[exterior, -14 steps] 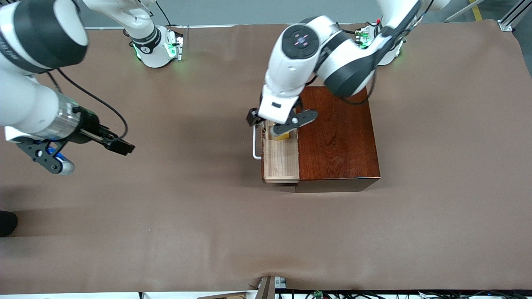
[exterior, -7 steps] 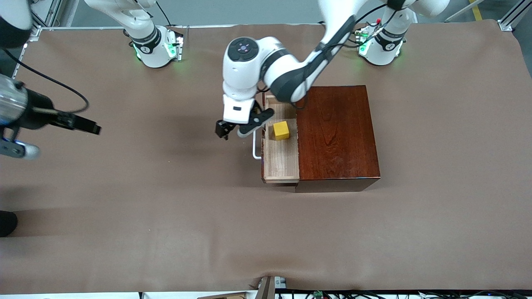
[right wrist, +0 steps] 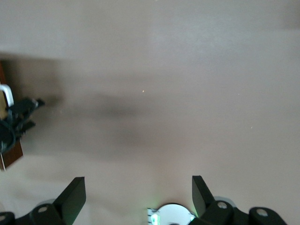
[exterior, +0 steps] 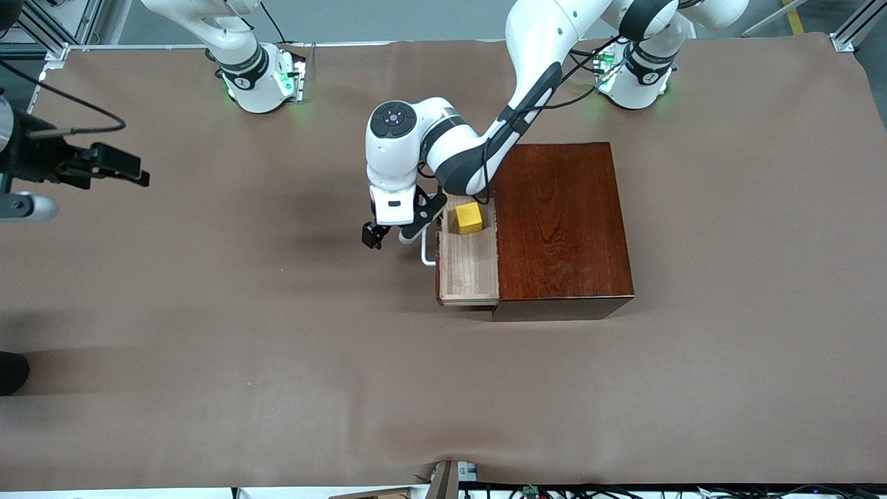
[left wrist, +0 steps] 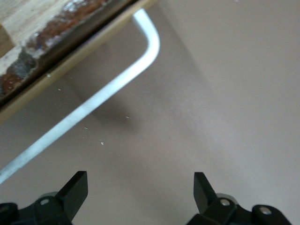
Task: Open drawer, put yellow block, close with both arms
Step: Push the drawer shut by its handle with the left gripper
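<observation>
The drawer (exterior: 468, 260) stands pulled out of the dark-red wooden box (exterior: 561, 225), its pale tray exposed and its white bar handle (exterior: 426, 251) facing the right arm's end of the table. The yellow block (exterior: 469, 217) rests inside the tray, at the end farther from the front camera, touching nothing but the tray floor; a second ago it sat under the left gripper's fingers, and it has not moved since being let go.

The left gripper (exterior: 388, 234) has since moved out of the drawer and now hangs low over the brown table cover (exterior: 277, 346), just beside the handle. Its fingers (left wrist: 75, 192) are spread apart and empty, with the handle (left wrist: 93, 101) ahead of them in the left wrist view.

The right gripper (right wrist: 138, 194) has drawn back to the edge of the front view at the right arm's end of the table, high over the cover, jaws fully apart and holding nothing.
</observation>
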{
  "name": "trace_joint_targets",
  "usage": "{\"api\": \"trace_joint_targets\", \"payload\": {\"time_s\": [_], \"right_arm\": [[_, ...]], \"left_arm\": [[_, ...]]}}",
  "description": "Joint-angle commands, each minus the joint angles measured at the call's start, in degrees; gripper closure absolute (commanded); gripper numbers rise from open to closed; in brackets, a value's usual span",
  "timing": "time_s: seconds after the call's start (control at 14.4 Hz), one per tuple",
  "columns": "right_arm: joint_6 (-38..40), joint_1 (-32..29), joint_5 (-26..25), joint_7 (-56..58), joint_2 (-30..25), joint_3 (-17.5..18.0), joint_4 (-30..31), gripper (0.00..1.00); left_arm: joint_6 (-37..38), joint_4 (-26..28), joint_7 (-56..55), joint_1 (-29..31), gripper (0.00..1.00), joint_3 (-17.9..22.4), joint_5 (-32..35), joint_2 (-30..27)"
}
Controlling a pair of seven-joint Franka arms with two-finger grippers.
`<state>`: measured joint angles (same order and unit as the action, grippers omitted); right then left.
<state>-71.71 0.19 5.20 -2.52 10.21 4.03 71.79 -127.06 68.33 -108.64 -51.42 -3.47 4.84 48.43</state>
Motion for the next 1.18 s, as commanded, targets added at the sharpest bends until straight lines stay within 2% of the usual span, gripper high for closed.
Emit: {"api": "trace_joint_targets", "payload": {"time_s": [0.0, 0.14, 0.55, 0.76, 0.97, 1.11], "right_arm": [[-3.1, 0.5, -1.5, 3.9, -5.3, 0.2, 7.0, 0.0], [-3.4, 0.5, -1.9, 8.0, -5.2, 0.1, 7.0, 0.0], [-6.5, -0.7, -3.2, 8.4, -6.1, -0.2, 7.2, 0.0], [-7.9, -1.2, -3.2, 8.4, -8.5, -0.1, 11.3, 0.0], [-14.4, -1.0, -3.2, 8.3, -14.5, 0.0, 20.5, 0.0], [-14.4, -1.0, -3.2, 8.3, -14.3, 0.1, 20.4, 0.0]], "left_arm": [[4.6, -2.3, -3.2, -1.5, 0.0, 1.7, 0.7, 0.9], [8.4, -2.2, -2.4, -1.2, 0.0, 2.2, 0.8, 0.4], [15.4, -1.7, -2.3, 0.1, 0.0, 2.6, 1.3, -1.7], [18.6, -1.5, -2.5, 0.2, 0.0, 2.7, 1.4, -1.9], [23.3, -0.5, -3.1, 0.3, 0.0, 2.8, 2.2, -1.9], [27.4, 0.0, -4.6, 0.2, 0.0, 2.8, 3.8, -1.8]]}}
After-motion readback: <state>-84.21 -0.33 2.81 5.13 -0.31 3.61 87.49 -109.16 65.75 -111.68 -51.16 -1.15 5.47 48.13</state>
